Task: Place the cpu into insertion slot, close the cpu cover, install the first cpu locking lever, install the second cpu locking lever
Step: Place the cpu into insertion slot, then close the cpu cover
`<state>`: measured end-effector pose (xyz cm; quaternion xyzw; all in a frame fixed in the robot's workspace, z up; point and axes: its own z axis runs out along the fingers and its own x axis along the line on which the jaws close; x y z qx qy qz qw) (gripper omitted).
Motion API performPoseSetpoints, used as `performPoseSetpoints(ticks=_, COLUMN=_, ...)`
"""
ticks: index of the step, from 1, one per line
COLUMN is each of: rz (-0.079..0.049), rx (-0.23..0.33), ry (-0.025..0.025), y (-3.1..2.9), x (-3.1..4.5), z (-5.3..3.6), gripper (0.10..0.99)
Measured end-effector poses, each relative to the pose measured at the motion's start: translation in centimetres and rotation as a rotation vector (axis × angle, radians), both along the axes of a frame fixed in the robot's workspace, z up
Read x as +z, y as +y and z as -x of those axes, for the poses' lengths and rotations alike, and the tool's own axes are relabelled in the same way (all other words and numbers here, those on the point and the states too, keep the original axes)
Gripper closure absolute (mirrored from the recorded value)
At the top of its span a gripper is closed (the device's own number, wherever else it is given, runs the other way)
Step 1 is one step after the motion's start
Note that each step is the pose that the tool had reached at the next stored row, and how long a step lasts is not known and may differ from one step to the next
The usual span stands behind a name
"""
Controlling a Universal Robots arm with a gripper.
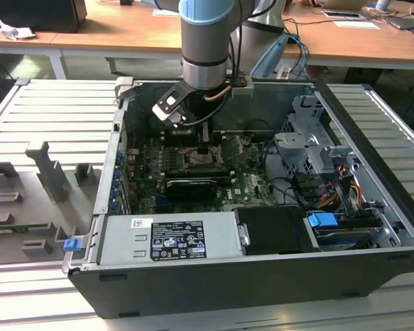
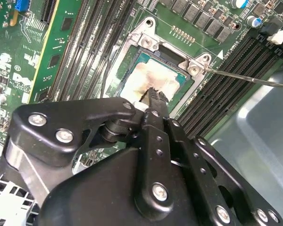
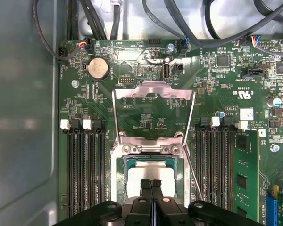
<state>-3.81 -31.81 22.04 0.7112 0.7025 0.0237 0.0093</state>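
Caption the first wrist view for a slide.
Shut gripper over the cpu lying in the insertion slot, cpu cover standing open.

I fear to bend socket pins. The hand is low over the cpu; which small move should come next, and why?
Probably lift the hand straight up a little. In both wrist views its shut fingertips sit at the cpu, which lies in the insertion slot, while the cpu cover stands open; rising would clear room for the cover.

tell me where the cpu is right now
In both wrist views the cpu lies in the insertion slot, between the two banks of memory slots, with the gripper right over it.
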Motion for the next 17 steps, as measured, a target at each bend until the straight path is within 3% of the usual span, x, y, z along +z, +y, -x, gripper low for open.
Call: performPoseSetpoints(ticks=17, rz=0.000, rx=0.000, ry=-0.0001, y=0.00, x=1.01, z=-0.02, gripper=0.980)
